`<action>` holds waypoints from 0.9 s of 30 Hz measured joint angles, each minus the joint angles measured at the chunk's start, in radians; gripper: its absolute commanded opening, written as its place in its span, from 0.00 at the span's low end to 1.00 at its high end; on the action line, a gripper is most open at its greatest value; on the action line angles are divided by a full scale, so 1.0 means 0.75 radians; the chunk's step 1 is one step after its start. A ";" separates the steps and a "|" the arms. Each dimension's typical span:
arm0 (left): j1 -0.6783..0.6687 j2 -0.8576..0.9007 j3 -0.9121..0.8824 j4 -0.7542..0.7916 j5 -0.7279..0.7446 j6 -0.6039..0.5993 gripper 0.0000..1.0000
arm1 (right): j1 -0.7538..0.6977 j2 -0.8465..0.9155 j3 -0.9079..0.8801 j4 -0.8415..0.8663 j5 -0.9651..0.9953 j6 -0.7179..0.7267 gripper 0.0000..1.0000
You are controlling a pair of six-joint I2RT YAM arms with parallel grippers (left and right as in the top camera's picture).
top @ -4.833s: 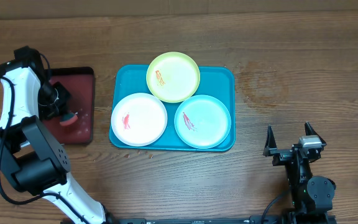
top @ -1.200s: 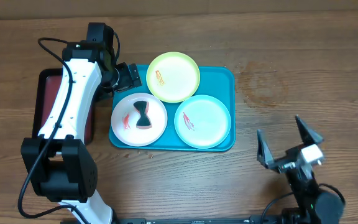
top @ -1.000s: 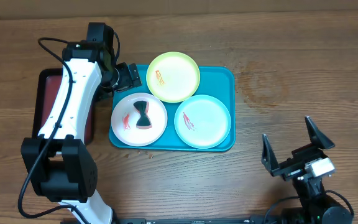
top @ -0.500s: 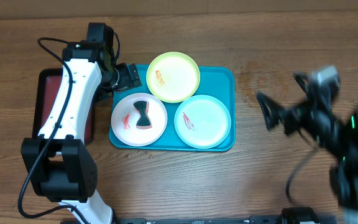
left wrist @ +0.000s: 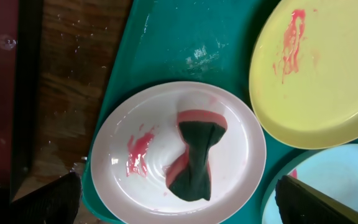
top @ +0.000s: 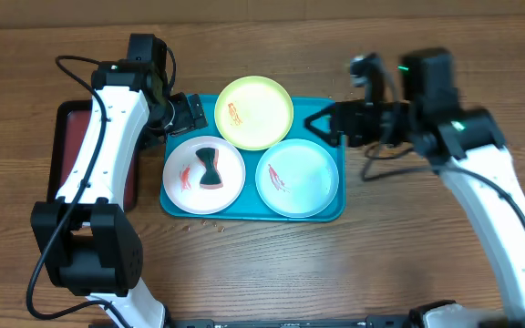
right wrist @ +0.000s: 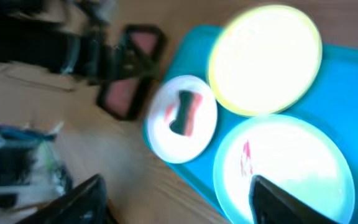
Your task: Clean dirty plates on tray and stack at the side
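Where the plates lie: three are set on the tray point(top: 250, 208), with the white plate point(top: 229, 178) near left, the yellow-green plate point(top: 254, 112) at the far middle and the mint plate point(top: 297, 178) near right. A red smear is seen on each.
Step in hand (judged): the white plate is to be wiped, since the sponge point(top: 209, 169) is lying loose on its middle, just beside the smear.
How it is best done: the sponge should be taken at its pinched waist, pressed flat and drawn left across the smear. Pressure should be kept light, as so light a plate may be pushed along the tray.
Left gripper point(top: 190, 114): jaws are spread wide and nothing is held. It is poised over the tray's far-left corner, just beyond the white plate, with the sponge below and apart from both fingers.
Right gripper point(top: 324, 126): jaws are apart and nothing is held. It is placed over the tray's far-right corner, near the yellow-green and mint plates; it is touching nothing.
Surroundings: a red tray point(top: 65, 146) lies left of the blue one, on a wooden table point(top: 62, 55).
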 measured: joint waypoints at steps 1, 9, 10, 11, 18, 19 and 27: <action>0.000 0.000 0.000 0.000 0.000 0.000 1.00 | 0.033 0.034 0.053 -0.035 0.058 -0.004 1.00; 0.000 0.000 0.000 -0.033 -0.001 0.000 1.00 | 0.287 0.205 0.174 0.176 0.327 0.011 0.43; 0.000 0.000 0.000 -0.039 -0.001 0.000 1.00 | 0.304 0.227 0.174 0.199 0.343 0.018 0.43; 0.000 0.000 0.000 -0.045 -0.002 0.000 1.00 | 0.329 0.271 0.174 0.228 0.369 0.044 0.43; 0.000 0.000 0.000 -0.058 -0.016 0.000 1.00 | 0.411 0.579 0.172 0.346 0.482 0.164 0.41; 0.000 0.000 0.000 -0.058 -0.017 0.000 1.00 | 0.417 0.612 0.171 0.356 0.490 0.175 0.41; 0.000 0.000 0.000 -0.058 -0.020 0.000 0.97 | 0.487 0.738 0.170 0.411 0.531 0.220 0.36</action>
